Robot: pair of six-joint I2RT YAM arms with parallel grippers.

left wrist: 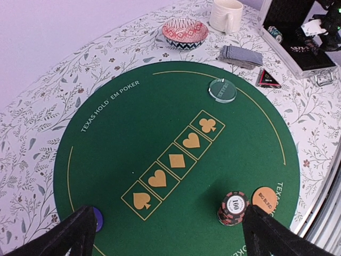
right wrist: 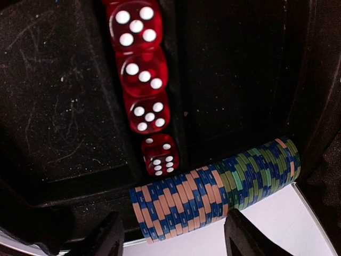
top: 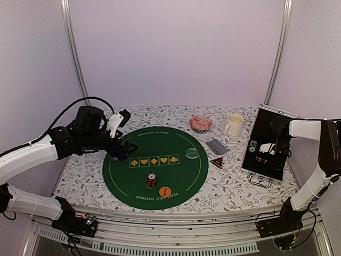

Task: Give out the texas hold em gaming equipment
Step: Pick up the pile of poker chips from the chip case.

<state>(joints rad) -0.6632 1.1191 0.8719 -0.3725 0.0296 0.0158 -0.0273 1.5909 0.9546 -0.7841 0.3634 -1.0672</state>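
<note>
A red-and-black striped chip stack (top: 151, 180) stands on the green round mat (top: 128, 178), beside the orange button (top: 165, 191). The blue button (top: 114, 158) lies at the mat's left edge and the pale-green button (top: 192, 153) at its right. The grey-blue cards (top: 217, 146) and the triangular marker (top: 217, 162) lie off the mat. My left gripper (left wrist: 170, 242) is open and empty above the mat, with the chip stack (left wrist: 233, 207) and orange button (left wrist: 265, 198) near its right finger. My right gripper (right wrist: 173, 242) is open inside the black case, straddling a lying row of blue-and-salmon chips (right wrist: 181, 208).
A pink-patterned bowl (top: 201, 124) and a cream mug (top: 233, 124) stand at the back. The open black case (top: 277, 170) sits at the right, holding several red dice (right wrist: 144, 80) and green-and-blue chips (right wrist: 264, 170). White walls enclose the table.
</note>
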